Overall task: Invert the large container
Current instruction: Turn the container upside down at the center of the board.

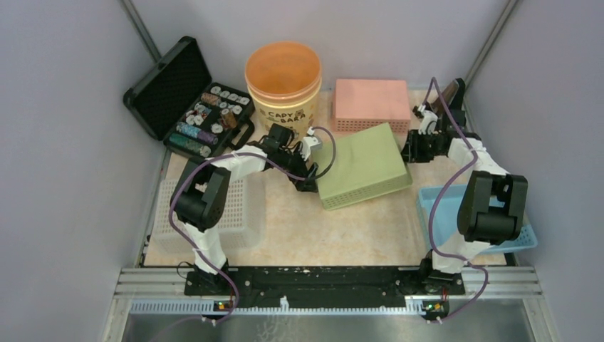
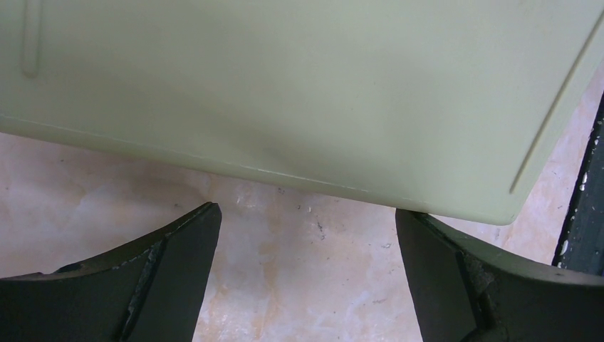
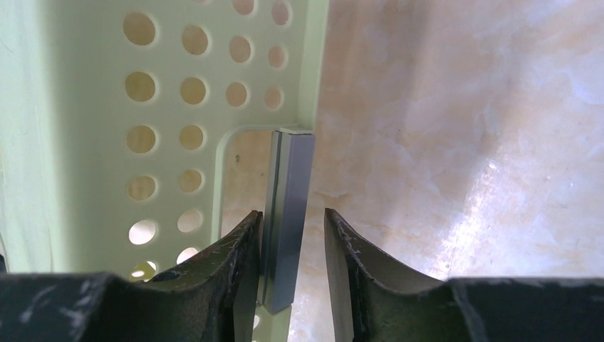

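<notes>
Arm bases point(image 1: 206, 278) line the bottom edge; beyond, beige marbled tabletop point(image 1: 320, 235), lilac-grey walls point(image 1: 64, 142). Green container point(image 1: 363, 165) sits mid-frame, solid face up, long axis running left to right, rising slightly rightward. Left gripper point(image 2: 306, 214) gapes wide at its left edge; right gripper point(image 3: 293, 221) has jaws parted astride its rim.

large container point(image 1: 363, 165): pale green plastic basket, rectangular, smooth solid base, side wall pierced with rows of round holes, handle cut-out at the rim. resting base up, mouth down, mid-table point(image 1: 342, 235), turned askew to its edges.
</notes>
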Controlling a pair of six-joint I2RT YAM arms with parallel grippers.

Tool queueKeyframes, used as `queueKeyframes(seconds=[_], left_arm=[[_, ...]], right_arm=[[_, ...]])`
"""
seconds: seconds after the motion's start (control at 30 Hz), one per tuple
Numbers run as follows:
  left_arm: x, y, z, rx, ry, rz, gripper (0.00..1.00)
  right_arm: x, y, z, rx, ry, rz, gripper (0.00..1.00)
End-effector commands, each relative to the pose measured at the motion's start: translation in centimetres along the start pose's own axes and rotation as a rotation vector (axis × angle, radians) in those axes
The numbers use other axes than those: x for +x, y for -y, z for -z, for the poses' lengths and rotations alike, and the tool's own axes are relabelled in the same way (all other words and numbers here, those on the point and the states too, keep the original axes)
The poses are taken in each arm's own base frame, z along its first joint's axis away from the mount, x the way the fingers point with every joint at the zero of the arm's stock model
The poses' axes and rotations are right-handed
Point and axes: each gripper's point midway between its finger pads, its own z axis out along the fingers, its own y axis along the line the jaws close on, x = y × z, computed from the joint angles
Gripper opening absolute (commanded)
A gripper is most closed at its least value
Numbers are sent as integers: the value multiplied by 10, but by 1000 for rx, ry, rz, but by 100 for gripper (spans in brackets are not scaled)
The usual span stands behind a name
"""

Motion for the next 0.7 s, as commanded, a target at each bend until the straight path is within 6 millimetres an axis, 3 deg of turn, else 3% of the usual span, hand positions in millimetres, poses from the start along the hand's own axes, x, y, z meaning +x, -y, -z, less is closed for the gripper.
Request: queueKeyframes(seconds=[0.0, 0.33, 0.67], left_arm=[[-27, 6, 1, 37, 62, -16, 99], [-31, 9, -2, 77, 73, 3, 99], [-31, 11, -7, 104, 74, 25, 99]], right_arm=[[-14, 5, 6, 27, 12, 33, 38], [-14, 31, 9, 89, 6, -4, 40], [-7, 50, 4, -16, -11, -122, 40]])
